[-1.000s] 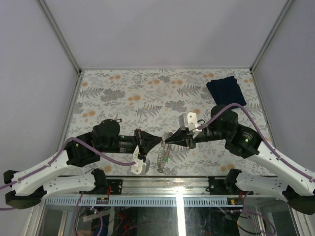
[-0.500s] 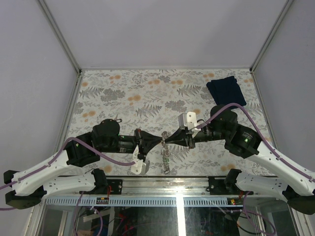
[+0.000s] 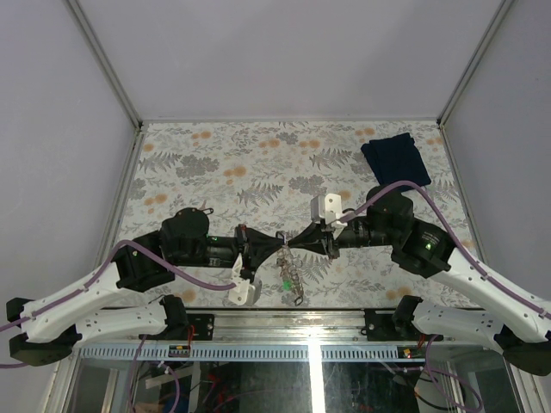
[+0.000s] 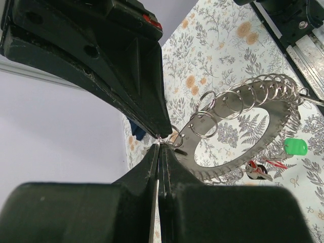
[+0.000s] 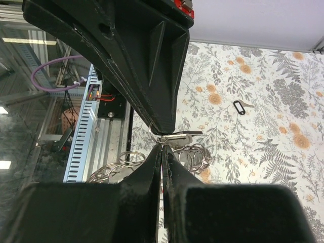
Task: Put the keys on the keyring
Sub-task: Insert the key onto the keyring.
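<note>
Two grippers meet tip to tip above desk (image 3: 215, 163) near edge. Left gripper (image 3: 277, 250) jaws pinched together on top link of keyring (image 3: 290, 280); right gripper (image 3: 297, 243) clamped at same spot. Key between them: cannot tell. Keyring hangs below, green tag (image 4: 295, 147) showing. One black-headed key (image 5: 239, 107) lies loose on desk, apart. Judgement: threading midway, that key at least remains.

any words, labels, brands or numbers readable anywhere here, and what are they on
None can be read.
The green tag and red tag by the keyring: no legible print shows.
The electronics below the table edge: any markings are too small to read.
</note>
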Robot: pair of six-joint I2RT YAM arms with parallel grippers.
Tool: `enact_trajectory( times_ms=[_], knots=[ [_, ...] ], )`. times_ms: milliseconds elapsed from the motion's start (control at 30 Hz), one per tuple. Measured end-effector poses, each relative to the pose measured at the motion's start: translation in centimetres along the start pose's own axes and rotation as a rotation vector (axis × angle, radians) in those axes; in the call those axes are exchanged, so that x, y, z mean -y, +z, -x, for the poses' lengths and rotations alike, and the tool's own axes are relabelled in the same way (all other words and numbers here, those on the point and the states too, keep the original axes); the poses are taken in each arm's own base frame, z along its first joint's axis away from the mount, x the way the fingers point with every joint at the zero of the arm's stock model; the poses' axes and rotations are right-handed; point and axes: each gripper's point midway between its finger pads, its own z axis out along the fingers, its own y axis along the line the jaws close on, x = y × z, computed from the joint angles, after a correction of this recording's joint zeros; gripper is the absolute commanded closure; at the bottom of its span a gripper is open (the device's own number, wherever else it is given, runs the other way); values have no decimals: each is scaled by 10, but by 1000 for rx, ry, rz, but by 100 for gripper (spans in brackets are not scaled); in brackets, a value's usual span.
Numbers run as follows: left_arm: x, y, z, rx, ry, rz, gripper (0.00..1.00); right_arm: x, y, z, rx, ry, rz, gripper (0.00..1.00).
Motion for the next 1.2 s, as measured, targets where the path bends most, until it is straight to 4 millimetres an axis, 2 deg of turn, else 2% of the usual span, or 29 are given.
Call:
enact_trajectory(
  times_ms=[533,1000,1200],
  knots=[
    [-7,0,1,3,8,33,100,1,-8,6,29,-43,-30,100],
    [-8,-2,1,4,-3,52,100,-16,-8,11,54,-71,67,100],
    [-7,-1,0,3,-4,49,100,-16,-8,12,59,-74,71,100]
  ],
)
